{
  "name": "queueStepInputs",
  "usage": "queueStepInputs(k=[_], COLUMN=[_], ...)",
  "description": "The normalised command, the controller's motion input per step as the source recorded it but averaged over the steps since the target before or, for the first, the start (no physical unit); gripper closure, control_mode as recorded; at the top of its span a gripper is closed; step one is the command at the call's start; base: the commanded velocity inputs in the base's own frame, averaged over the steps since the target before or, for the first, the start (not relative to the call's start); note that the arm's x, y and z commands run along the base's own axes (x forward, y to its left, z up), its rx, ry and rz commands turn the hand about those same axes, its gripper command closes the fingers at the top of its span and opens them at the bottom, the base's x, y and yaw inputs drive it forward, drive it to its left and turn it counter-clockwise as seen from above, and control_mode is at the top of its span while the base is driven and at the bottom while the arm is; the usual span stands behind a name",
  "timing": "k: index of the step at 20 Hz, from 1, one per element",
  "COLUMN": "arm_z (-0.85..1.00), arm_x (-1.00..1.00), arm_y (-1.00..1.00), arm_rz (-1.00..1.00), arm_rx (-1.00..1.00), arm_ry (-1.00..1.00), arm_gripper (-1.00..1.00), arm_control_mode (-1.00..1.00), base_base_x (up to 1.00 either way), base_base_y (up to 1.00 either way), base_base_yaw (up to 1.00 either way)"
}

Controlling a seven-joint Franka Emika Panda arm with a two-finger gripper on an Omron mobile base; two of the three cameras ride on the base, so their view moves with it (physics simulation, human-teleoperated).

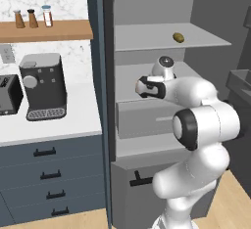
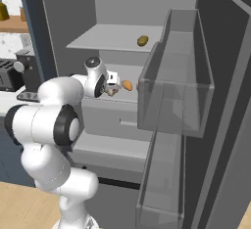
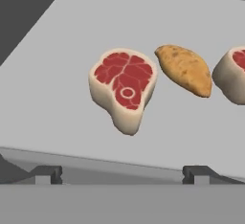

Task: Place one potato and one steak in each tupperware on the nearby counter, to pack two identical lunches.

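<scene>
Gripper point(image 3: 122, 174) is wide open with nothing in it, hovering low in the hand view just short of a steak point(image 3: 123, 88) at center frame. A potato point(image 3: 184, 69) sits just right of it, second steak point(image 3: 233, 74) at the right edge, another potato point(image 1: 178, 37) up on the top fridge shelf point(image 1: 147, 39). Looks like nothing's packed yet, so basically the whole job is left.

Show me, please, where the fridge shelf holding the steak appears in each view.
Left base view: middle shelf at centre, behind the arm, below the dark potato.
Right base view: left of centre, carrying the orange potato, below the dark potato.
Hand view: the grey surface under the steak and the orange potato.
Shared landmark: the dark potato links the base views; the orange potato links right base and hand.
</scene>
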Motion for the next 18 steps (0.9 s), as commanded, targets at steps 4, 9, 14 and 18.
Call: queueStepInputs(k=[4,9,14,18], arm_z=[-0.19,-0.19,-0.24,-0.23], arm_x=[0.22,0.28,0.19,0.08], arm_y=[-0.02,-0.01,0.0,0.0], arm_rz=[0.0,0.0,0.0,0.0], arm_rx=[0.0,0.0,0.0,0.0], arm_ry=[0.0,0.0,0.03,0.04], arm_gripper=[-1.0,-1.0,-1.0,-1.0], arm_control_mode=[-1.0,-1.0,-1.0,-1.0], base_base_x=[0.0,0.0,0.0,0.0], base_base_y=[0.0,0.0,0.0,0.0], base_base_yaw=[0.0,0.0,0.0,0.0])
